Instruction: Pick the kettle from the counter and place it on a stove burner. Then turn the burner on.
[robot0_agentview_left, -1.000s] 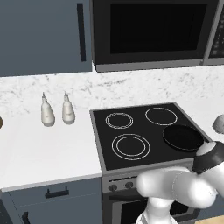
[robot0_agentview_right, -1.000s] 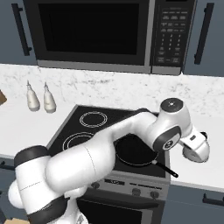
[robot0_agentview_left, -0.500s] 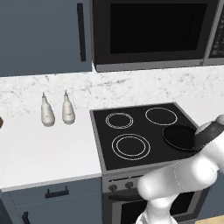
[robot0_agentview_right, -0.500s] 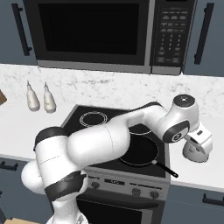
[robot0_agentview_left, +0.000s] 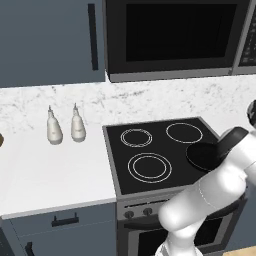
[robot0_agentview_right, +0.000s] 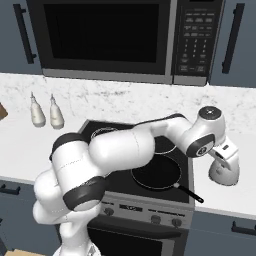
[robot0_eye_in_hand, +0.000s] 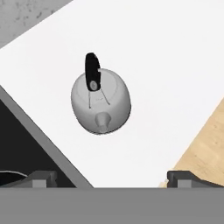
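Fingers (robot0_eye_in_hand: 111, 178) stood wide open, holding nothing, hovering above the kettle (robot0_eye_in_hand: 101, 101) w/ its handle up for a top grasp. Kettle sat upright on the white surface (robot0_eye_in_hand: 166, 65), beside the cooktop (robot0_agentview_right: 150, 172), not yet lifted.

No text, label, brand or number can be read anywhere. The microwave's keypad (robot0_agentview_right: 194, 42) carries rows of small pale marks, but they are too blurred to make out. The oven's control strip (robot0_agentview_right: 150, 214) shows plain knobs with no legible markings.
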